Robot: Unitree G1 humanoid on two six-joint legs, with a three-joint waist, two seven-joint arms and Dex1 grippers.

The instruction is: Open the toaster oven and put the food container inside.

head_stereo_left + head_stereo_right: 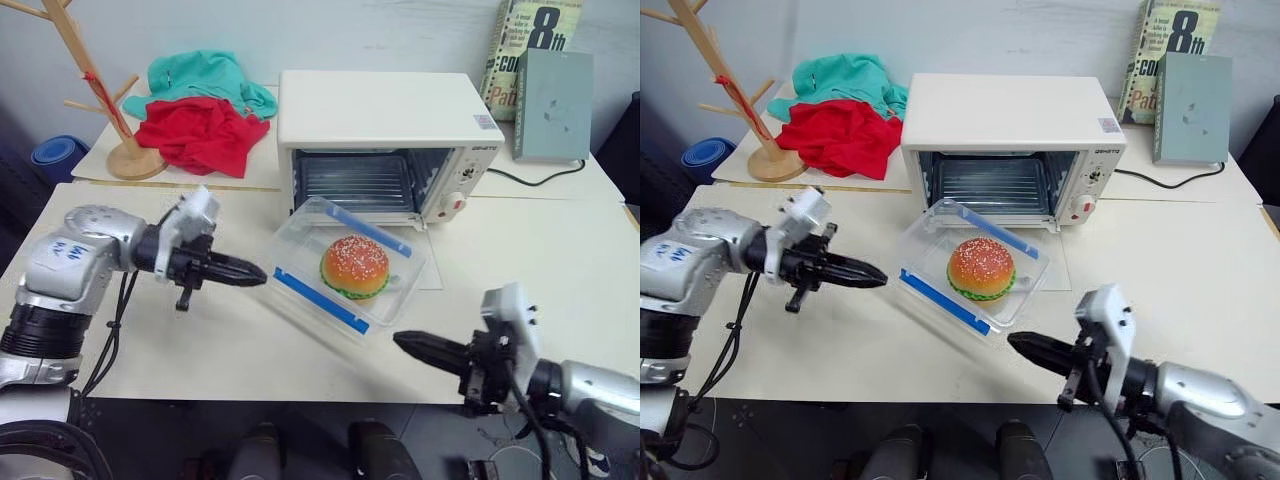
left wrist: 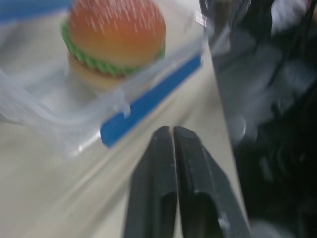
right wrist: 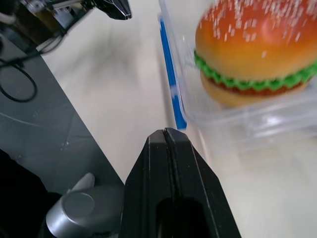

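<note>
I see a pale table [image 1: 560,270] against a white wall [image 1: 300,30], with the toaster oven [image 1: 385,145] open and the food container [image 1: 345,265] before it. Both my left gripper [image 1: 255,271] and right gripper [image 1: 405,343] are closed, empty, flanking the container.

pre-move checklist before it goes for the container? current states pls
1. Toaster oven door open: ok, cavity and wire rack exposed.
2. Food container reachable: ok, on the lowered door in front of the oven mouth, angled to it.
3. Hamburger inside container: ok.
4. Left gripper ready to grasp: not ok, fingers shut, tip just short of the container's corner, not touching.
5. Right gripper ready to grasp: not ok, fingers shut, near the table's front edge, clear of the container.
6. Container lid latched: cannot tell.
</note>
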